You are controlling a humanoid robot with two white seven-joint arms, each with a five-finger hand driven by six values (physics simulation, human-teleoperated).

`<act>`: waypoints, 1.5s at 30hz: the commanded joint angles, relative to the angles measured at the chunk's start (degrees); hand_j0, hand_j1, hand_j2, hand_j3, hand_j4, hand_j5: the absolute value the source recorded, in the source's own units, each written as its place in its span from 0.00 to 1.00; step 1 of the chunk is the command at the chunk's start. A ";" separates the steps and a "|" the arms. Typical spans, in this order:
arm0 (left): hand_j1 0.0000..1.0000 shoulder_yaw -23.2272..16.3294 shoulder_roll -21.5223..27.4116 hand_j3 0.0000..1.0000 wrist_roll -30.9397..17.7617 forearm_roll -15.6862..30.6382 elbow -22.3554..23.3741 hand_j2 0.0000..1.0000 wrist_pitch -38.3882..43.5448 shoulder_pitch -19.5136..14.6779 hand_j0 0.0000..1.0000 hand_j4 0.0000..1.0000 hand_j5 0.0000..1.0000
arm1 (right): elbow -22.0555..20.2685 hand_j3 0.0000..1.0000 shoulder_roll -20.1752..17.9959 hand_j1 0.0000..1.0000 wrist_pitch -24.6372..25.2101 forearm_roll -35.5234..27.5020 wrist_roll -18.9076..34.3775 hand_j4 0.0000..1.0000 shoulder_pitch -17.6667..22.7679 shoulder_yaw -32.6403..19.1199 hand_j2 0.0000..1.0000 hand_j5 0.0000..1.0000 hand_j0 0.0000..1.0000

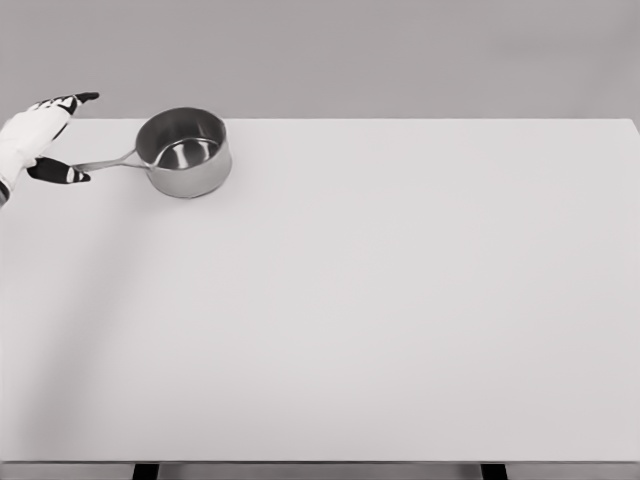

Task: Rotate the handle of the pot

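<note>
Just right of the left hand (45, 135), a stainless-steel saucepan (184, 152) stands upright and empty near the far edge of the white table (380, 300). Its thin handle (105, 162) points back toward the hand, the tip lying between the spread thumb and the upper fingers (78, 98). The hand is open around the handle end, not yet closed; contact cannot be confirmed. Judged from this pose, the rotation has barely begun or not started: grasping and swinging the handle remain. The right arm is out of view.
</note>
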 commanded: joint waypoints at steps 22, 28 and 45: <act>1.00 0.33 -2.06 1.00 0.04 -1.57 4.81 1.00 -0.19 -2.46 1.00 1.00 1.00 | -0.01 1.00 -0.01 1.00 -0.01 0.01 0.00 1.00 0.00 -0.01 1.00 1.00 1.00; 1.00 0.24 -2.59 1.00 -0.04 -1.66 5.77 1.00 -0.19 -3.25 1.00 1.00 1.00 | -0.01 1.00 -0.01 1.00 -0.01 0.01 0.09 1.00 0.00 -0.01 1.00 1.00 1.00; 1.00 0.15 -3.12 1.00 -0.04 -1.66 9.20 1.00 -0.11 -4.92 1.00 1.00 1.00 | -0.01 1.00 -0.01 1.00 -0.01 0.01 0.00 1.00 0.00 -0.01 1.00 1.00 1.00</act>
